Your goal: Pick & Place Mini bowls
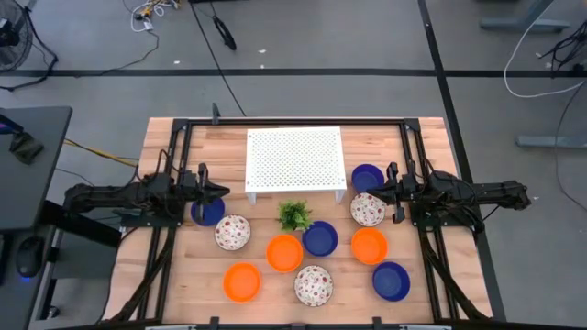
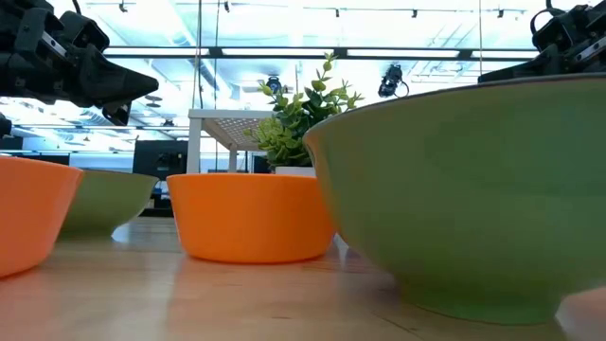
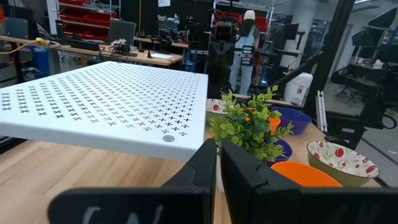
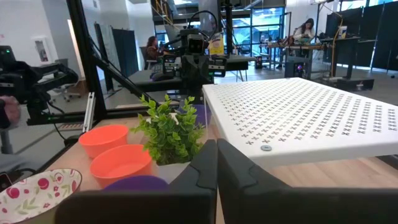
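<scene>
Several mini bowls stand on the wooden table [image 1: 183, 275] on their bases. Among them are a blue one [image 1: 207, 213] under my left gripper's tip, a speckled one [image 1: 232, 233], two orange ones [image 1: 284, 252] [image 1: 242, 281] and a blue one [image 1: 320, 238]. On the right are a speckled bowl [image 1: 367, 209] and a blue bowl [image 1: 368, 178]. My left gripper [image 1: 223, 192] [image 3: 217, 146] hangs level at the left, shut and empty. My right gripper [image 1: 371, 191] [image 4: 216, 146] hangs level at the right, shut and empty.
A white perforated rack [image 1: 295, 162] stands on legs at the far middle, and a small green plant [image 1: 294, 216] stands just in front of it. Black frame rails [image 1: 417, 156] run along both sides. More bowls [image 1: 391, 280] [image 1: 313, 285] [image 1: 369, 246] sit toward the near edge.
</scene>
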Robot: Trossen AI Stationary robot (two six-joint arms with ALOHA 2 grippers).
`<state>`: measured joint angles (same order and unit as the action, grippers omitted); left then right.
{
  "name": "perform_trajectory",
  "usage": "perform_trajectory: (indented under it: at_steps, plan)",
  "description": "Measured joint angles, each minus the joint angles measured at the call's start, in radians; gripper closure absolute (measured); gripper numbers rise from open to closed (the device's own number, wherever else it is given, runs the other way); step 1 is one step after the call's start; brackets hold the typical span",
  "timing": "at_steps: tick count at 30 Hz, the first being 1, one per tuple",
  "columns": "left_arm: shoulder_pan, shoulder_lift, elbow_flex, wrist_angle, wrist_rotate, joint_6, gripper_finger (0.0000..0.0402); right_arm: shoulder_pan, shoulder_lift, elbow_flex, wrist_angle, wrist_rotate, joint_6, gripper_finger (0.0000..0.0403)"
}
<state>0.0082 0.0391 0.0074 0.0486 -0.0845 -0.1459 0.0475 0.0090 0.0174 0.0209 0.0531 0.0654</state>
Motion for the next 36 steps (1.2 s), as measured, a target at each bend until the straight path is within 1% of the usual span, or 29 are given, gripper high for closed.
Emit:
perform_trajectory:
  at_steps: [27,31,35,36]
  plan:
    - [0.0,0.0,0.0,0.015,0.0,0.005,0.0374,0.0,0.0,0.0,0.008,0.002,-0.001,0.0399]
    - [0.0,0.0,0.0,0.036,0.003,0.029,0.0374,0.0,0.0,0.0,0.104,0.017,0.002,0.0399]
    - [0.0,0.0,0.0,0.095,0.003,0.107,0.0374,0.0,0.008,0.0,0.312,0.013,0.033,0.0399]
    - [0.0,0.0,0.0,0.115,0.003,0.129,0.0374,0.0,0.018,0.001,0.366,-0.011,0.03,0.0399]
